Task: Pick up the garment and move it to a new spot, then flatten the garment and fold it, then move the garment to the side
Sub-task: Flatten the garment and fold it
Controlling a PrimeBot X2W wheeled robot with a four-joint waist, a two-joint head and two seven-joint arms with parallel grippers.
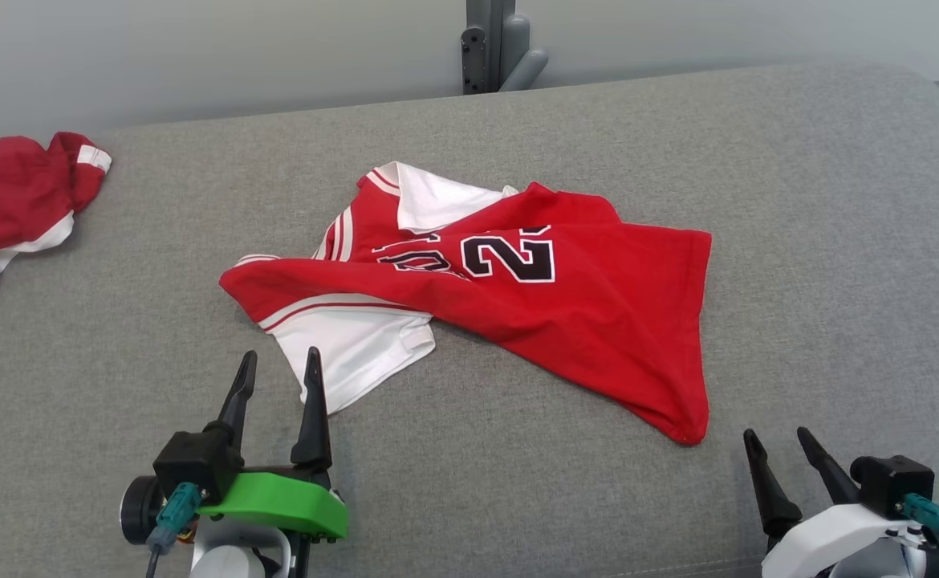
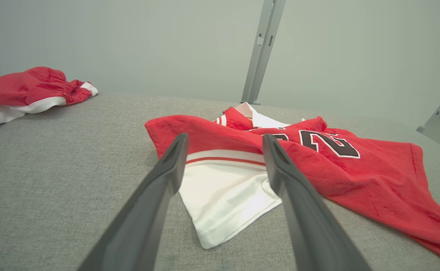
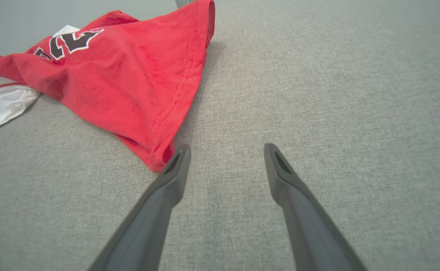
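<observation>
The garment (image 1: 518, 297) is lying rumpled on the surface (image 1: 798, 201), needing flattening. Open and empty, the left tool (image 1: 280, 353) is hovering by its white sleeve (image 1: 357, 353) and the right tool (image 1: 776, 433) near its red hem (image 1: 682, 421), probably lining up grabs.

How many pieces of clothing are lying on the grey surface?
2. A crumpled red and white jersey lies in the middle. A second red and white garment lies at the far left, partly cut off by the picture's edge. More may lie out of view.
</observation>
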